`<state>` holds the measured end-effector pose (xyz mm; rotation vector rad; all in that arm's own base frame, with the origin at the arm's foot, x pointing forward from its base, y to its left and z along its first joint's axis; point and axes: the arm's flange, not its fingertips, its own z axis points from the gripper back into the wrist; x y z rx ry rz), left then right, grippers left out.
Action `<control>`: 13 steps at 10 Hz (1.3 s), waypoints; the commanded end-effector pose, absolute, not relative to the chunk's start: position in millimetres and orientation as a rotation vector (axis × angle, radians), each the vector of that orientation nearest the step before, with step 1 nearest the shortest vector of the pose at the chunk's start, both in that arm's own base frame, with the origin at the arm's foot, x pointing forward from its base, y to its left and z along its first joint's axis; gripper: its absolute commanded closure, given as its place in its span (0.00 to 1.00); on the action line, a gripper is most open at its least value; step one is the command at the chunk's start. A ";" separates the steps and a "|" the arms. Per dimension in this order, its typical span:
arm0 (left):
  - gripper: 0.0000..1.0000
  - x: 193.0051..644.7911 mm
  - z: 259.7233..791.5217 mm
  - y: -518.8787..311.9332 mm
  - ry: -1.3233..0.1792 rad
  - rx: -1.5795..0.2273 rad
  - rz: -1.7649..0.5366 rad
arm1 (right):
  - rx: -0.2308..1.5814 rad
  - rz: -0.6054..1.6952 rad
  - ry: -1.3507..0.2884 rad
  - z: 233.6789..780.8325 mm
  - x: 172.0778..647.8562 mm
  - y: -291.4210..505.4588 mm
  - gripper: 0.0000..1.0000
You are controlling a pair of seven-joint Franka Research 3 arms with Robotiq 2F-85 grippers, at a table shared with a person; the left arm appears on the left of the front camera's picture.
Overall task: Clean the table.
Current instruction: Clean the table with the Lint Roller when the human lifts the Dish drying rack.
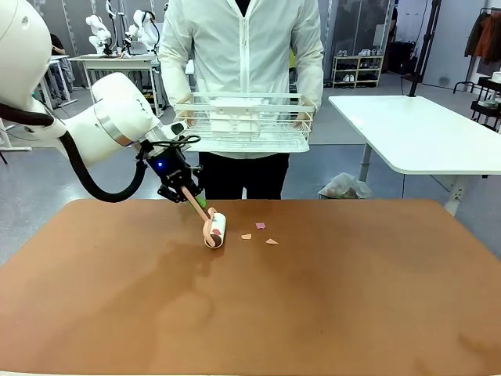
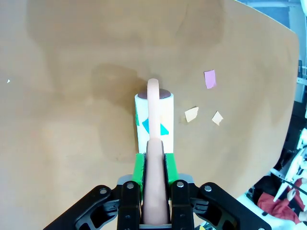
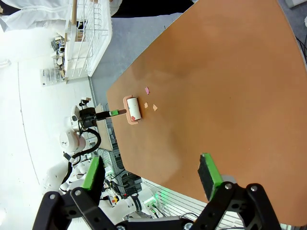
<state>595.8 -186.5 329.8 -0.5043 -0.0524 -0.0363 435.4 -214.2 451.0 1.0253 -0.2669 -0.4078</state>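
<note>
My left gripper is shut on the pink handle of a lint roller, whose white roll rests on the reddish-brown table left of centre. In the left wrist view the green pads clamp the handle, and the roller points away from me. Three small paper scraps lie just right of the roll: a pink scrap and two orange scraps. My right gripper hangs open high over the table, far from the roller.
A person stands at the far side holding a white wire rack with both hands above the table's far edge. A white-topped table stands at the back right, and a plastic bag lies on the floor.
</note>
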 end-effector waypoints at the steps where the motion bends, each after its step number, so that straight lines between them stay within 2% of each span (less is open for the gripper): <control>1: 0.79 598.0 323.6 -192.2 -0.010 -0.483 -0.036 | 1.020 -0.415 -0.280 451.9 433.5 -210.8 0.00; 6: 0.79 599.3 320.9 -232.4 0.048 -0.481 -0.056 | 1.020 -0.415 -0.280 451.9 433.5 -210.8 0.00; 9: 0.79 608.6 306.2 -329.2 0.117 -0.493 -0.067 | 1.020 -0.415 -0.280 451.9 433.5 -210.8 0.00; 13: 0.79 602.2 304.6 -414.4 0.088 -0.484 -0.070 | 1.020 -0.415 -0.280 451.9 433.5 -210.8 0.00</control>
